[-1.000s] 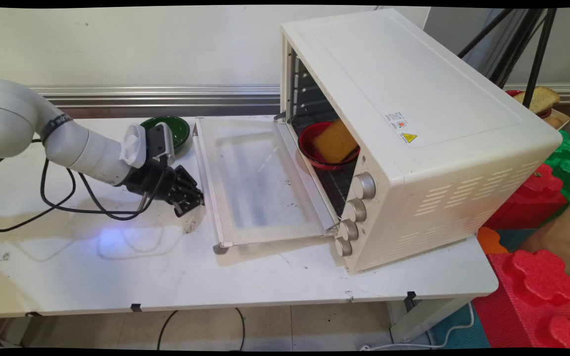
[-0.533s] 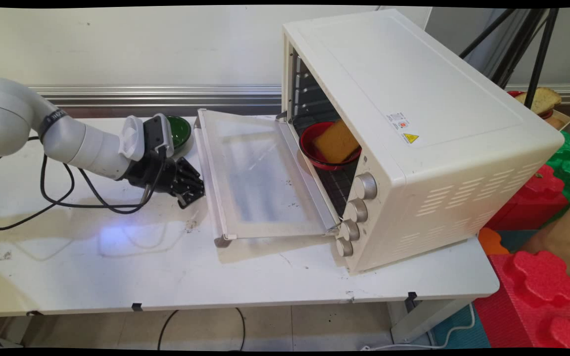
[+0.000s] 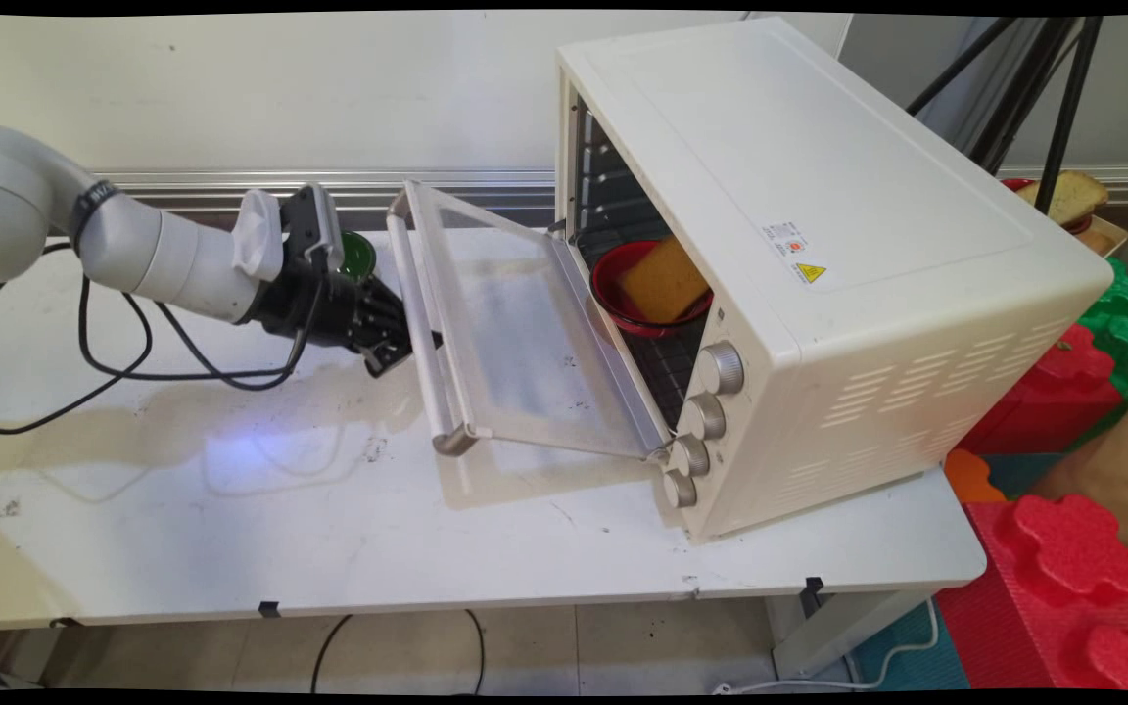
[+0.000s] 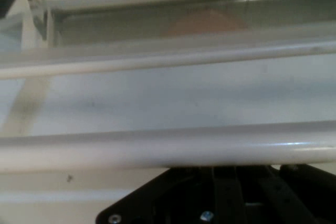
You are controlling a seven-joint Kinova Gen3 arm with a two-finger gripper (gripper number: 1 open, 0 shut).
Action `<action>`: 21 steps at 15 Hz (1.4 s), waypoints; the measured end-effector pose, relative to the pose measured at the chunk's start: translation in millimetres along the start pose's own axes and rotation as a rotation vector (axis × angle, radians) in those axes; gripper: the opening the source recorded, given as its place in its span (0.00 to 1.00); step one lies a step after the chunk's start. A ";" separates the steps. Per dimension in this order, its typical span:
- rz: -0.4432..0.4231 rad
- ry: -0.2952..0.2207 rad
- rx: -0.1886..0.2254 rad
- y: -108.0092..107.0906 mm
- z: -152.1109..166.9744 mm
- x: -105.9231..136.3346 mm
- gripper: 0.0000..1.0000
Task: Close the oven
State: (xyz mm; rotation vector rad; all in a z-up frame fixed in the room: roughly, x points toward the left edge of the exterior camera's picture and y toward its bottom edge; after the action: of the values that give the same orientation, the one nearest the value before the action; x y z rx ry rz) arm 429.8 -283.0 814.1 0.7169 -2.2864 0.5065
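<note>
Overhead, shows one black end effector [image 3: 398,343] low over the white desk [image 3: 231,529], right against the single bar handle [image 3: 424,313] of one oven door [image 3: 515,343]; fingers together, with the tip lost behind the bar. Shows that door hinged at its bottom edge and tilted partway up, neither flat nor closed, glass pane facing upward and to the right. Counts one cream toaster oven [image 3: 819,196] on the desk's right half, cavity facing left, with four round knobs [image 3: 721,368] in a column down its near front corner. Finds inside, on the wire rack, one red bowl [image 3: 608,284] holding one slice of bread. Finds one green bowl [image 3: 358,257] on the desk just behind the wrist, mostly hidden. From the hand, meets the same handle [image 4: 168,148] as one pale bar straight across, just above the black linkage [image 4: 220,198], with the door's pane [image 4: 157,98] beyond. Adds black cables [image 3: 114,372] looping under the arm, red foam blocks [image 3: 1063,568] on the floor at right, and one bread slice [image 3: 1073,196] far right.
</note>
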 end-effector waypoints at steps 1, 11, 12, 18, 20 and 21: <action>0.002 0.011 0.002 -2.0 -0.3 4.8 0.00; 0.010 0.110 0.040 -20.9 -7.9 46.2 0.00; 0.011 0.120 0.044 -22.8 -8.3 50.6 0.00; 0.016 0.163 0.061 -33.2 -10.6 71.0 0.00; 0.018 0.173 0.065 -35.7 -11.7 75.6 0.00; 0.019 0.177 0.067 -36.8 -12.0 77.5 0.00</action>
State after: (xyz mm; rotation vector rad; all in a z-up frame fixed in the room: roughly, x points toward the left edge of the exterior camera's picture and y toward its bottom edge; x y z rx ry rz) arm 410.4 -332.3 882.7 0.6564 -2.1210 0.6324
